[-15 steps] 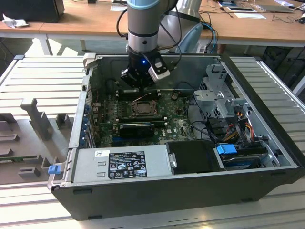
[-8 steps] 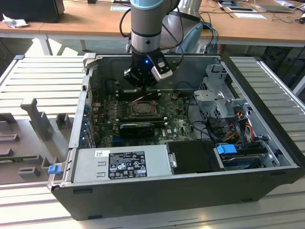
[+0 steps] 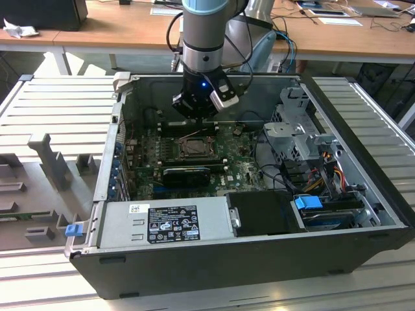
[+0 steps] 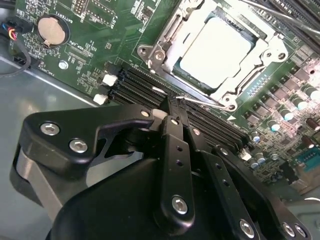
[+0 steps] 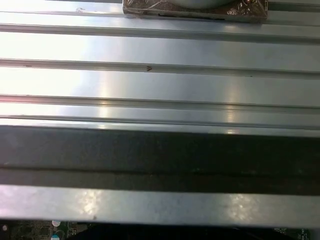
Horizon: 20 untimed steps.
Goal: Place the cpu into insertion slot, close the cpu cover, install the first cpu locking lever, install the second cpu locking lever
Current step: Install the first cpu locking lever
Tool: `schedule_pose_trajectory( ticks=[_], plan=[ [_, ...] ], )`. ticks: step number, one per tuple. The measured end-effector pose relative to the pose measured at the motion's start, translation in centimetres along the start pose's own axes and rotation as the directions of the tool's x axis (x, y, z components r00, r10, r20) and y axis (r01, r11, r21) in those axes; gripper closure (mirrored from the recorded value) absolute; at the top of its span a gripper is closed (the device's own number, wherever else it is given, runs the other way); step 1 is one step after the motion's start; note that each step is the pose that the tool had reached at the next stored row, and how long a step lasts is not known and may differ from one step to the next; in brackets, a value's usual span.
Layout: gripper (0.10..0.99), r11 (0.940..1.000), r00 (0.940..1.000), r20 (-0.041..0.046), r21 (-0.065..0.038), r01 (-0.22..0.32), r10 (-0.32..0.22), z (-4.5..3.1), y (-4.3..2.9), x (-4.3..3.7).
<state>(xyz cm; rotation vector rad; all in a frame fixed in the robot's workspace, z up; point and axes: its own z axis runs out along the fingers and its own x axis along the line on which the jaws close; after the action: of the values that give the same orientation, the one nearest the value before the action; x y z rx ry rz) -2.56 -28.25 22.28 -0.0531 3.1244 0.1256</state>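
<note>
In the second wrist view the gripper [image 4: 176, 107] body hides part of the memory slots [image 4: 150, 87]; the insertion slot [image 4: 220, 50] is cut off by the picture's edge.

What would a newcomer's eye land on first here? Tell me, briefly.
The arm's black gripper hanging inside the open computer case, just above the green circuit board. In the second wrist view, the pale silvery cpu sits in its insertion slot, the gripper's fingers pressed together beside a thin wire lever.

1. The cpu [image 4: 214, 50] sits in the insertion slot [image 4: 250, 77], with the cpu cover [image 4: 172, 30] around it.
2. My tool [image 4: 177, 107] hangs beside the slot, over the memory slots [image 4: 145, 85].
3. The computer case [image 3: 227, 265] lies on the bench [image 3: 58, 103].
</note>
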Motion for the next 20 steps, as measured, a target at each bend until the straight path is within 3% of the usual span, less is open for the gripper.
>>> schedule_pose_trajectory(
  ticks=[10,20],
  plan=[
    [0.98,1.0,1.0,-0.0001,0.0,0.0,0.0,0.58,-0.1,-0.57],
    [0.98,0.9999,0.9999,-0.0007,-0.003,0.011,-0.011,1.04,-0.11,-0.59]
  ],
)
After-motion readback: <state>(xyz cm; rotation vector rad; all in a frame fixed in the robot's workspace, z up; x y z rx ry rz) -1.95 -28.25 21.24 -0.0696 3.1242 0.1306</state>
